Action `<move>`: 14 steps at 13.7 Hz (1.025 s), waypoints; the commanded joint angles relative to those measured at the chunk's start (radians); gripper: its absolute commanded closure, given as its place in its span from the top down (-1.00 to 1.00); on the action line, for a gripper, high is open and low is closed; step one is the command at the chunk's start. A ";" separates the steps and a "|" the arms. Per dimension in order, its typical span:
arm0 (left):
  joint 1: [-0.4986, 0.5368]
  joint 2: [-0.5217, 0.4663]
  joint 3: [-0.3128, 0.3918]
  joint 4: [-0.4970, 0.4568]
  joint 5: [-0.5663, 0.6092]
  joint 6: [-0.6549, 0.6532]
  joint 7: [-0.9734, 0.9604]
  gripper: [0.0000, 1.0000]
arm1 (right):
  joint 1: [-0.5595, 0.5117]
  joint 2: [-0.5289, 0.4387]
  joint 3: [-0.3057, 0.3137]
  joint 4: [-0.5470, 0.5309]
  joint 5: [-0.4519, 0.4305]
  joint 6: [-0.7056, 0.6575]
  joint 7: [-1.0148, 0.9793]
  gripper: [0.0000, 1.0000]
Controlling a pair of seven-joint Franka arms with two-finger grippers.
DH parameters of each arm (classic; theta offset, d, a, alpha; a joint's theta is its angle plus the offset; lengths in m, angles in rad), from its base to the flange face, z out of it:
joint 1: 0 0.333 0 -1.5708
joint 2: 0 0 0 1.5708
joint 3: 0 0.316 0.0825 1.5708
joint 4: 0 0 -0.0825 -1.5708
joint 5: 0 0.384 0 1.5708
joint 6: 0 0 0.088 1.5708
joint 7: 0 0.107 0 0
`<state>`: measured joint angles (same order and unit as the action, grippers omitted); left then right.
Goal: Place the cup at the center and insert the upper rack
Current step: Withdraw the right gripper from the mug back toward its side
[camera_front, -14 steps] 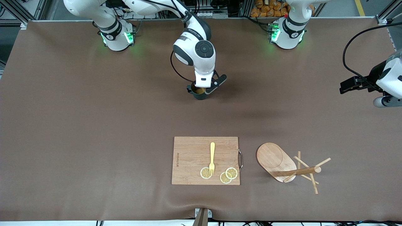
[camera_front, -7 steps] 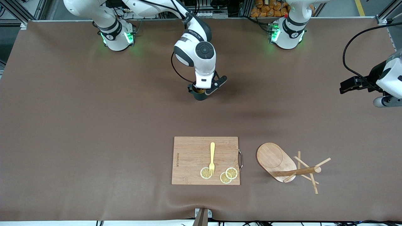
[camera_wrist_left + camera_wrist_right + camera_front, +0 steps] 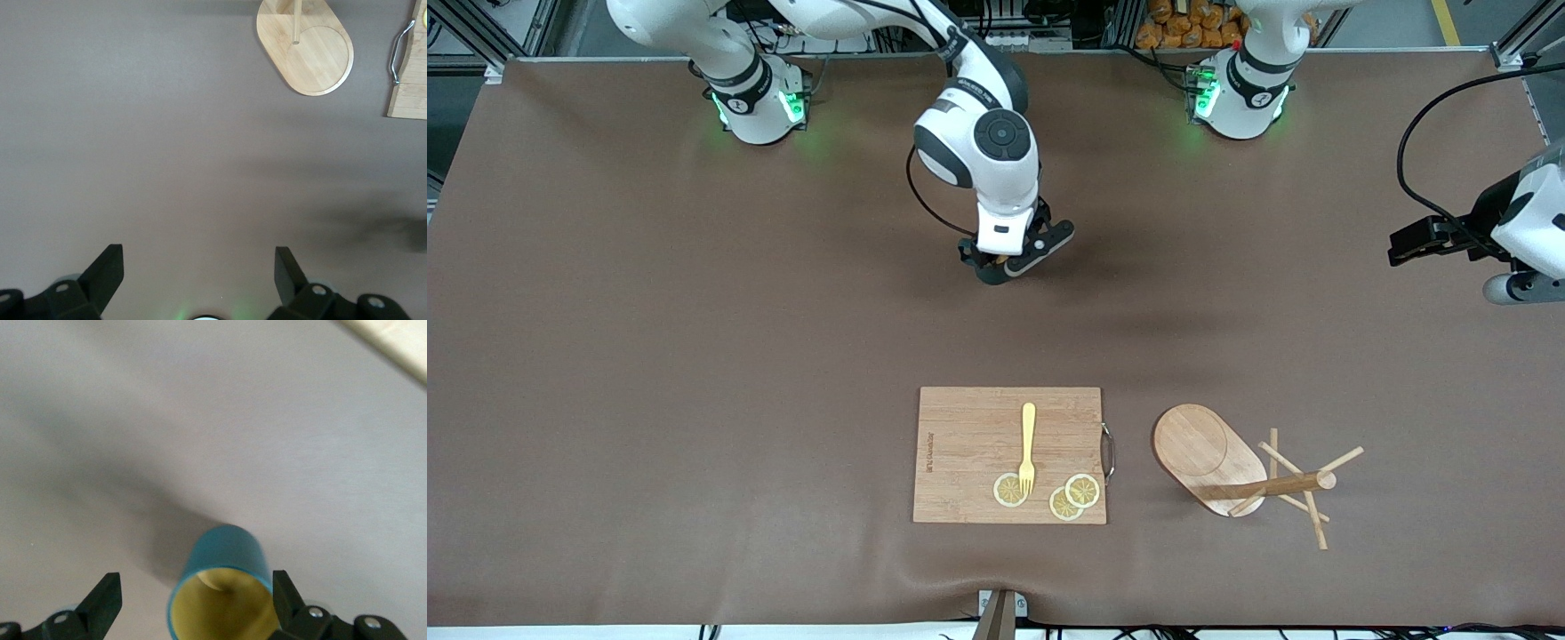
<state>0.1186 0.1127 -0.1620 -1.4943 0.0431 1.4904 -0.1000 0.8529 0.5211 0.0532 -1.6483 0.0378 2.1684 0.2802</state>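
Note:
The teal cup (image 3: 989,272) stands upright on the brown table near the robots' side, mostly hidden under my right hand. In the right wrist view the cup (image 3: 227,553) shows its yellow inside and sits between the open fingers, close against one fingertip (image 3: 281,587). My right gripper (image 3: 1005,258) (image 3: 195,587) is open around it. The wooden rack (image 3: 1227,467) stands upright nearer the front camera, toward the left arm's end; its oval base also shows in the left wrist view (image 3: 305,47). My left gripper (image 3: 1405,247) (image 3: 198,260) waits open and empty over bare table.
A wooden cutting board (image 3: 978,444) with a metal handle lies beside the rack, carrying a yellow fork (image 3: 1028,444) and lemon slices (image 3: 1067,498). Its edge shows in the left wrist view (image 3: 410,93).
My right hand has opened and risen over the cup and turned slightly, so it hides more of the cup. The left arm, rack and board have not moved.

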 commanded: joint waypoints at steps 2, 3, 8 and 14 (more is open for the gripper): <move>0.004 -0.016 -0.019 -0.003 -0.031 -0.012 -0.023 1.00 | -0.124 -0.127 0.002 0.074 0.002 -0.214 0.011 1.00; 0.004 -0.016 -0.021 -0.003 -0.032 -0.012 -0.035 1.00 | -0.173 -0.160 0.007 0.090 0.011 -0.281 0.013 1.00; 0.004 -0.018 -0.072 -0.003 -0.054 -0.022 -0.173 1.00 | -0.434 -0.320 0.010 0.157 0.007 -0.534 0.007 1.00; 0.003 -0.018 -0.171 0.002 -0.054 -0.022 -0.366 1.00 | -0.783 -0.377 0.011 0.231 0.007 -0.598 -0.370 1.00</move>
<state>0.1141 0.1111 -0.3075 -1.4937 0.0005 1.4844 -0.4110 0.1595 0.1513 0.0398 -1.4428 0.0372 1.5896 -0.0253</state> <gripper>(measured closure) 0.000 0.000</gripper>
